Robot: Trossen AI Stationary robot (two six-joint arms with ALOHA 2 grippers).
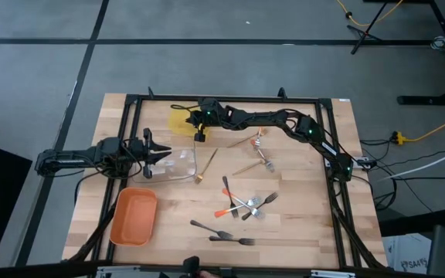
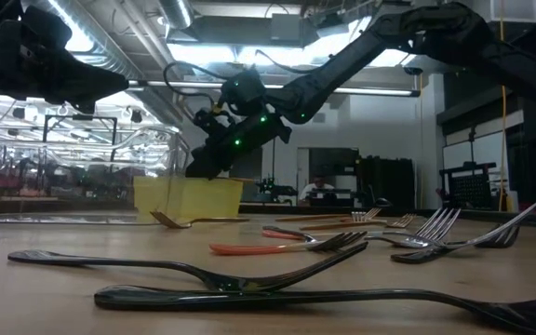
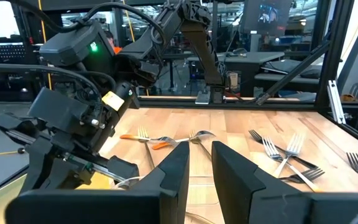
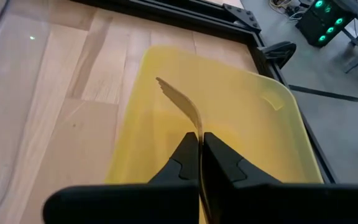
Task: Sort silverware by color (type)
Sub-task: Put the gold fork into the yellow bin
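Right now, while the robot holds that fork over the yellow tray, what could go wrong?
The right gripper pinches the gold-coloured fork by its thin end only, so it might twist or slip before release. Let go crooked, it could land on the yellow tray's rim and tip out. The clear tray sits close by, so the arm could bump it when pulling back.

Right gripper (image 4: 199, 146) holds a fork (image 4: 180, 102) over the rear tray (image 4: 278, 118) — other forks (image 1: 246, 205) lie scattered right of the front tray (image 1: 134, 217).

Bright overhead glare, blurred foreground
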